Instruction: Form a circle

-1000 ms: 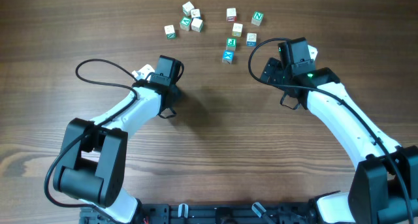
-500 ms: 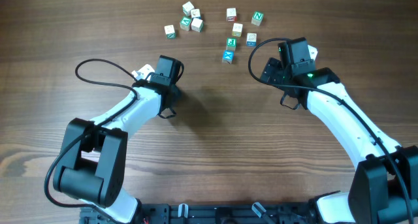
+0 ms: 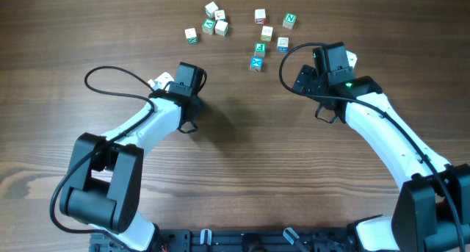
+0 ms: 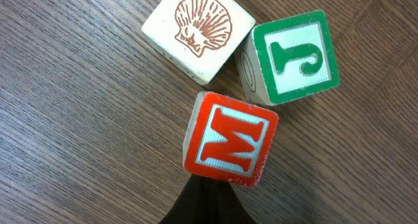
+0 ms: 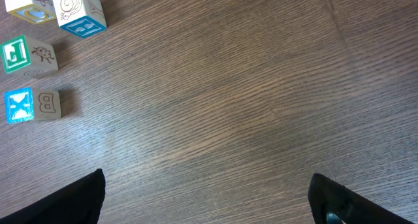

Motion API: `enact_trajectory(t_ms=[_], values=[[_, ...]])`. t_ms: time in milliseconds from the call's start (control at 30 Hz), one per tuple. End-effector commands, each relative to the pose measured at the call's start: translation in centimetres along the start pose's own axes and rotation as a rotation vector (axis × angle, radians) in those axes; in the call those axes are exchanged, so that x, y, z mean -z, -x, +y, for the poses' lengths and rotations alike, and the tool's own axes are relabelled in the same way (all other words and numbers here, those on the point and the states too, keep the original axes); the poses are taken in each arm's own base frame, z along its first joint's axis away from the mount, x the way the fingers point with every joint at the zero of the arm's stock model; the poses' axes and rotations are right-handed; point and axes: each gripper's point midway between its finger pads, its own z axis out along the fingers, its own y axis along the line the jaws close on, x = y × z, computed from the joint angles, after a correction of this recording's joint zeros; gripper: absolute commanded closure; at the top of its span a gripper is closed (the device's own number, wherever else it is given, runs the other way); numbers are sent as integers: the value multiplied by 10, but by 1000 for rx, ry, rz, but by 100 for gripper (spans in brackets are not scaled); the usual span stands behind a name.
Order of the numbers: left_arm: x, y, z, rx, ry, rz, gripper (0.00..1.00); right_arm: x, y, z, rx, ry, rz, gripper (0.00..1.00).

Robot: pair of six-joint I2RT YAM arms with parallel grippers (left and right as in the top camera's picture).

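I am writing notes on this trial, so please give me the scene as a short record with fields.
circle: not formed; letter cubes lie scattered in loose groups
left gripper: shut, tip beside the red M cube
near it: green J cube, shell cube
right gripper: open, empty, above bare table

"M" read on red cube [image 4: 228,138], top face. "J" read on green cube [image 4: 294,56], top face. "X" read on blue cube [image 5: 32,105], blue face; "B" on its pale side face. "N" read on far green cube [image 3: 289,20], overhead view. Letter on green-edged cube [image 5: 26,54] not made out. Remaining cubes too small to be read.
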Motion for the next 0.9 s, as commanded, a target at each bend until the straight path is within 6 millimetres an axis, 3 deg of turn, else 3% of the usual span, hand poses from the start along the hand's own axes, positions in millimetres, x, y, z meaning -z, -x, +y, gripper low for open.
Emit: enact_trajectory(t_ms=[0,400,567,667,733,867], values=[[-3,3,3,16,22,-19,96,2,3,-2,-10,-10,-17,0],[-2,0,3,15,17,-4,96,2,3,-2,-10,-10,-17,0],[16,-9,-4,-8,-14,20,96,2,3,-2,-10,-10,-17,0],[40,-18,-12,-48,-49,17,96,2,3,-2,-10,-10,-17,0],[64,-13,-18,-47,-102,-10,96,2,3,-2,-10,-10,-17,0],[141,35,-12,29,-227,-228,96,2,3,-2,-10,-10,-17,0]])
